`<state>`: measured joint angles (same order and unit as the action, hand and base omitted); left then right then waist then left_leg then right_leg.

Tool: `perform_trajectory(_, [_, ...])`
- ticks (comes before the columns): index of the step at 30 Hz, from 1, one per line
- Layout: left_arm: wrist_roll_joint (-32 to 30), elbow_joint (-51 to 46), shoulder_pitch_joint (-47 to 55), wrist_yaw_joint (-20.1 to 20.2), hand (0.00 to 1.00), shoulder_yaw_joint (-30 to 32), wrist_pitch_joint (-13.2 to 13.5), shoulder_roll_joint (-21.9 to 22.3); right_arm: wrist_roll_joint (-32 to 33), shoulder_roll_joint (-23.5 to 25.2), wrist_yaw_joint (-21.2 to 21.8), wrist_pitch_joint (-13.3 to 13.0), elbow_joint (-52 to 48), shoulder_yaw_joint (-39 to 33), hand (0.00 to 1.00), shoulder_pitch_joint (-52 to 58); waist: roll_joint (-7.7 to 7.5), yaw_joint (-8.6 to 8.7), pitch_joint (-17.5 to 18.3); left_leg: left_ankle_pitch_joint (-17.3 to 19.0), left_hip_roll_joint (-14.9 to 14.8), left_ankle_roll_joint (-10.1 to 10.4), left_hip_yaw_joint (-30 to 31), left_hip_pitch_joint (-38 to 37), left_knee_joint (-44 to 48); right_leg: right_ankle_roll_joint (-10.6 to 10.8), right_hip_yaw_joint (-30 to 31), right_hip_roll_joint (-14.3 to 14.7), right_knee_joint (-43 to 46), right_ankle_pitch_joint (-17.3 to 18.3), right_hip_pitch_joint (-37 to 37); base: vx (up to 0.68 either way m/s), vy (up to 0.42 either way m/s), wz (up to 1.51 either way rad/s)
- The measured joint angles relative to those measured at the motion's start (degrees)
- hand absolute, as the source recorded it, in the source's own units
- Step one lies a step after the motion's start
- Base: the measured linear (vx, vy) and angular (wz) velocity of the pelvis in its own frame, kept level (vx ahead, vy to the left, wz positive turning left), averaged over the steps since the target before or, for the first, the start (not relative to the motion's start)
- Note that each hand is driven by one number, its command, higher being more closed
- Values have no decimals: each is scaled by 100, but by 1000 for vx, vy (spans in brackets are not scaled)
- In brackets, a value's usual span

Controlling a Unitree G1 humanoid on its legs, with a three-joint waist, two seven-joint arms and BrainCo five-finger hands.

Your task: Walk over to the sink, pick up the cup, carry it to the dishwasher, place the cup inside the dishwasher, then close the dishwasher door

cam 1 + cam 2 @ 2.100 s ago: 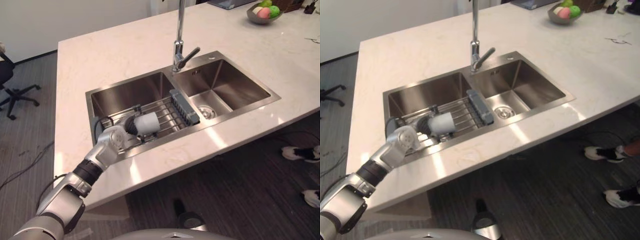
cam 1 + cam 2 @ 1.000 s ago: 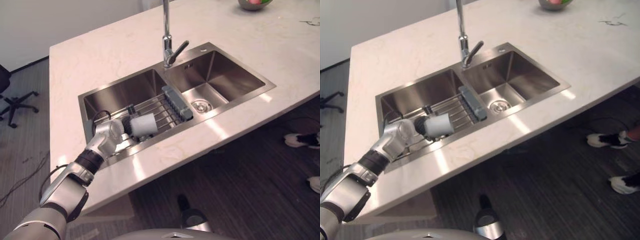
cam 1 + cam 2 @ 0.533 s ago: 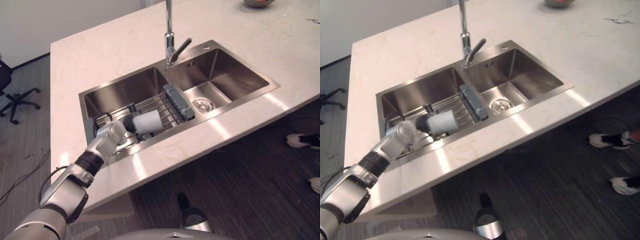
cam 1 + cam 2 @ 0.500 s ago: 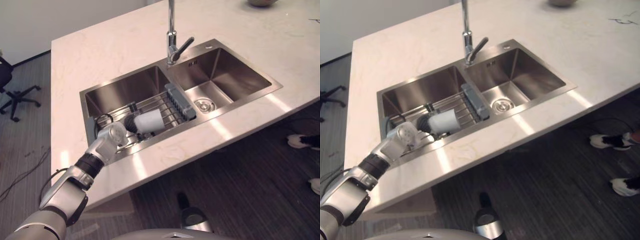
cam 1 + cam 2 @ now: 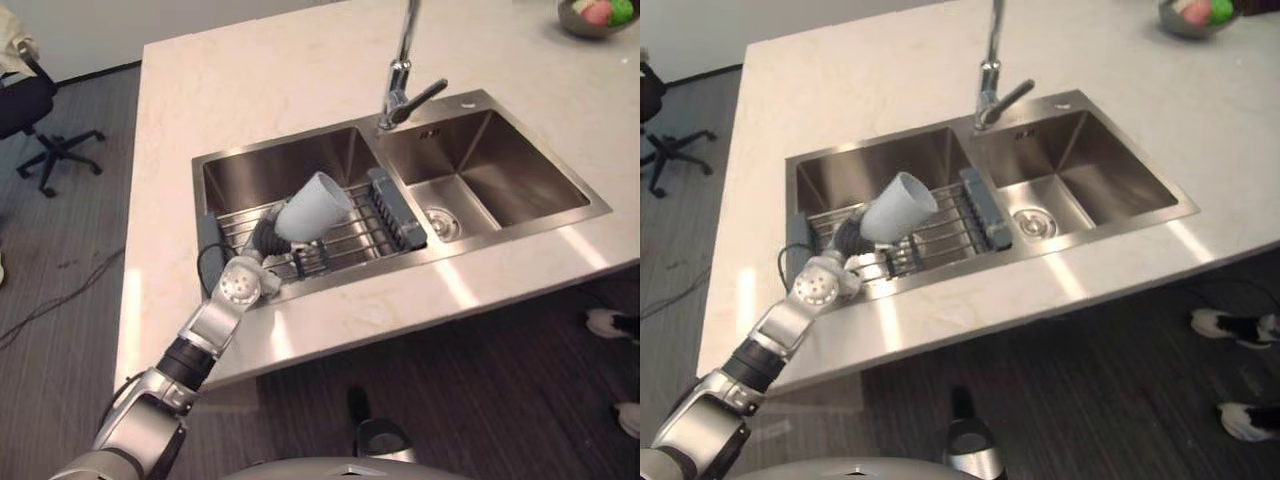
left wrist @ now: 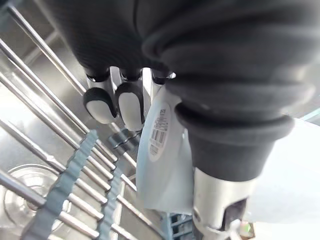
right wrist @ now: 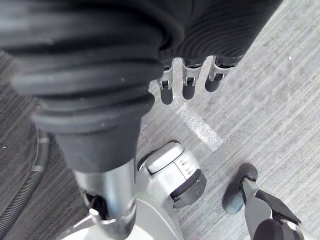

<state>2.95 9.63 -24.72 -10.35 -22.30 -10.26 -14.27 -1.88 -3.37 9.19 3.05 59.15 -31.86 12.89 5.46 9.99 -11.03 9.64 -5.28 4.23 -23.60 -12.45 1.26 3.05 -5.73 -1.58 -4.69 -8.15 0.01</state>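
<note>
A white cup (image 5: 313, 205) hangs tilted above the wire rack (image 5: 350, 238) in the sink's left basin, its mouth pointing up and away from me. My left hand (image 5: 268, 236) is shut on the cup's base end. In the left wrist view the curled fingers (image 6: 130, 107) and the thumb (image 6: 215, 200) wrap the cup (image 6: 162, 165), with the rack's bars below. In the right wrist view my right hand (image 7: 187, 82) hangs open over the floor with straight fingers and nothing in it.
The double steel sink (image 5: 330, 292) is set in a pale stone counter, with a tall faucet (image 5: 400, 80) between the basins. A fruit bowl (image 5: 595, 15) stands far right. An office chair (image 5: 45, 115) is at the left. A person's shoes (image 5: 1225, 325) are on the floor at the right.
The cup has come up off the rack and tilted mouth-up in my left hand, whose fingers curled tighter. The camera has shifted, so the whole scene sits further right.
</note>
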Motion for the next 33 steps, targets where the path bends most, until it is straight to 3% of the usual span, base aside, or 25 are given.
perform_trajectory(4, [948,-437,199,-174,100,156,200,292,39,74,-107,86,-39,34,0,124,-171,-181,181,-7,11,-33,165,163,91,0,-117,-64,2,-1,-9,-66,-1,21])
perform_trajectory(7, [1652,-1189,645,-216,100,467,557,580,47,128,-125,123,-220,271,0,323,-274,-331,337,8,17,-57,272,263,180,-1,-184,-107,4,-2,-6,-62,-3,16])
perform_trajectory(9, [1823,-1448,809,-266,100,582,666,673,62,121,-199,122,-240,417,0,390,-284,-375,405,16,18,-71,322,302,202,-1,-242,-125,4,-2,-1,-46,-1,18])
perform_trajectory(13, [2156,-2626,1705,-563,100,1317,1146,913,419,113,-449,193,-715,969,0,729,-319,-531,547,31,10,-92,489,356,289,1,-389,-153,4,4,63,-39,-9,16])
perform_trajectory(21, [1909,-4102,2950,-959,100,2508,2058,1044,498,64,-637,213,-885,1338,0,984,-459,-830,863,-25,15,-111,809,449,301,3,-762,-220,4,64,174,-26,-7,24])
perform_trajectory(24, [1691,-4284,3140,-1076,100,2891,2232,1146,577,61,-670,198,-878,1362,0,988,-468,-941,969,-35,15,-109,871,454,289,1,-800,-222,3,74,186,-17,1,9])
perform_trajectory(29, [1519,-4285,3298,-1148,100,3131,2277,1334,908,81,-680,64,-861,1365,0,1081,-513,-948,1093,-77,19,-109,955,523,277,-4,-928,-235,3,90,165,-14,1,11])
perform_trajectory(31, [1519,-4285,3340,-1138,100,3127,2277,1422,802,106,-824,-32,-863,1372,0,1075,-508,-952,1094,-82,16,-107,959,528,278,-5,-934,-233,3,90,163,0,0,0])
perform_trajectory(33, [1520,-4285,3348,-1129,100,3124,2275,1520,245,166,-1148,-200,-880,1385,0,1041,-509,-954,1096,-82,13,-107,956,528,284,-6,-935,-231,3,89,164,0,0,0])
